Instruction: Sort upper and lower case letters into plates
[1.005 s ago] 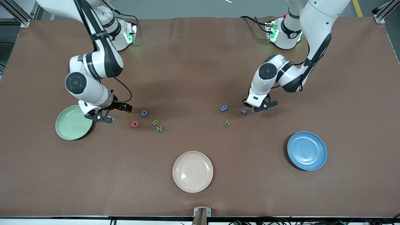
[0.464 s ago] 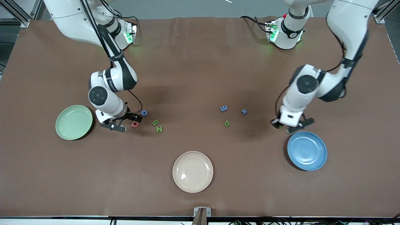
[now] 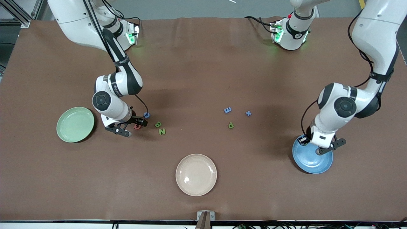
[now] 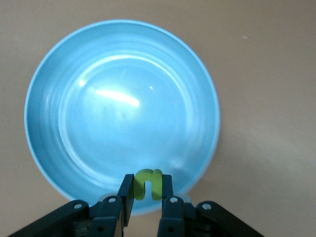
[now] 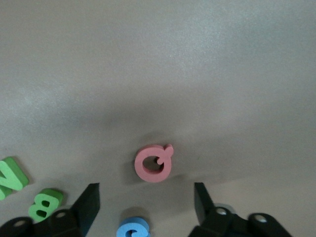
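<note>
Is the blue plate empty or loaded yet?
Empty. The blue plate has a bare bowl in the left wrist view; the left gripper holds a green letter over its rim, not yet dropped.

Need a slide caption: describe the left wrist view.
Left end effector grips a green letter above the blue plate.

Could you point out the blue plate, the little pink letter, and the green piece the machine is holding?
blue plate (image 4: 89,128): left wrist view, on its bare inner floor.
pink letter Q (image 5: 153,163): right wrist view, on its ring.
green letter (image 4: 148,183): left wrist view, on its arch, pinched between the left gripper's fingers.
</note>
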Robot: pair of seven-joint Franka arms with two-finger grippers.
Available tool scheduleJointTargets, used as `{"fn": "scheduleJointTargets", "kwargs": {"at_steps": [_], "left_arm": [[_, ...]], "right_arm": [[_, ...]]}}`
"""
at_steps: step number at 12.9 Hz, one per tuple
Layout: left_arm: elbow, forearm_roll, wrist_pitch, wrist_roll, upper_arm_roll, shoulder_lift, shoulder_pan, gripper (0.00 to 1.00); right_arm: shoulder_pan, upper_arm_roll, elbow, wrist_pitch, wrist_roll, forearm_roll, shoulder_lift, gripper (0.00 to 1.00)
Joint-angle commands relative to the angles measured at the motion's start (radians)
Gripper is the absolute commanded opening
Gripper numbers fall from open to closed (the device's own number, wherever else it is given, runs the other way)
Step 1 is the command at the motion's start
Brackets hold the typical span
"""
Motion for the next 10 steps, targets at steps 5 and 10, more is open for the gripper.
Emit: {"fn": "scheduleJointTargets", "kwargs": {"at_steps": [5, 10], "left_arm": [[0.036, 0.014, -0.072, 0.026, -0.026, 0.021, 0.015, 1.00], [-0.053, 0.025, -0.118, -0.319, -0.173, 0.019, -0.042, 0.97]], "right_arm": [[0.006, -0.008, 0.032, 0.029, 0.004, 0.025, 0.045, 0.69], [0.005, -0.009, 0.032, 0.044, 0.001, 0.022, 0.059, 0.51]]}}
